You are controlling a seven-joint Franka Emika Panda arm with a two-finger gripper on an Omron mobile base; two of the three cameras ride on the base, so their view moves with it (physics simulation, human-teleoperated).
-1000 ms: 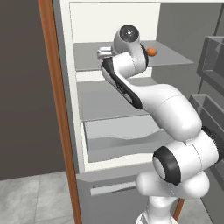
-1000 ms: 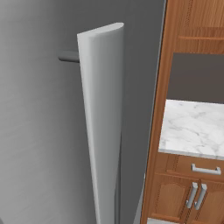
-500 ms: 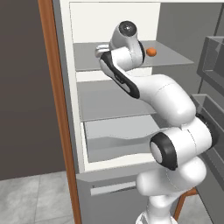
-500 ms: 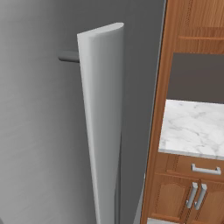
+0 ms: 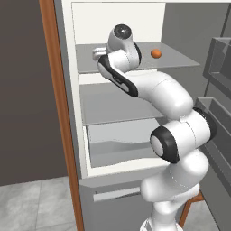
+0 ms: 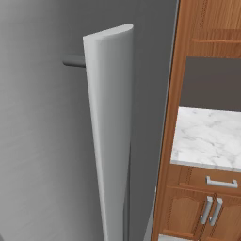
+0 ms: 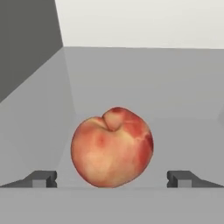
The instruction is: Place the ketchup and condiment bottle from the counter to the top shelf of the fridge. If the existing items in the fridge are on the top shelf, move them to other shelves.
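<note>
Grey fridge (image 5: 189, 31) stands open across the centre of the left base view, its door edge filling the left of the right base view. White marbled counter (image 6: 207, 136) sits at the right of that same view over wooden cabinets; I see no bottles on the part showing, so I cannot say where the ketchup and condiment bottle are.

Step in hand, as I judge it: clearing the top shelf (image 5: 180, 61) before any bottle goes up. Two fruits sit on it. The orange one (image 5: 156, 53) lies upper right of centre in the left base view, well apart from the arm's wrist. The pinkish-red peach (image 7: 112, 147) sits centre-low in the hand view, resting on the shelf plate.

Arm pose: it rises from the lower right, elbow bent at mid-frame, forearm reaching up and left so the hand lies level on the top shelf.

Gripper (image 7: 112, 178) is spread wide, holding nothing; its tips flank the peach at lower left and lower right, apart from it.

Next move needs a short advance, then closing on the peach, gently since it is round and could roll.
</note>
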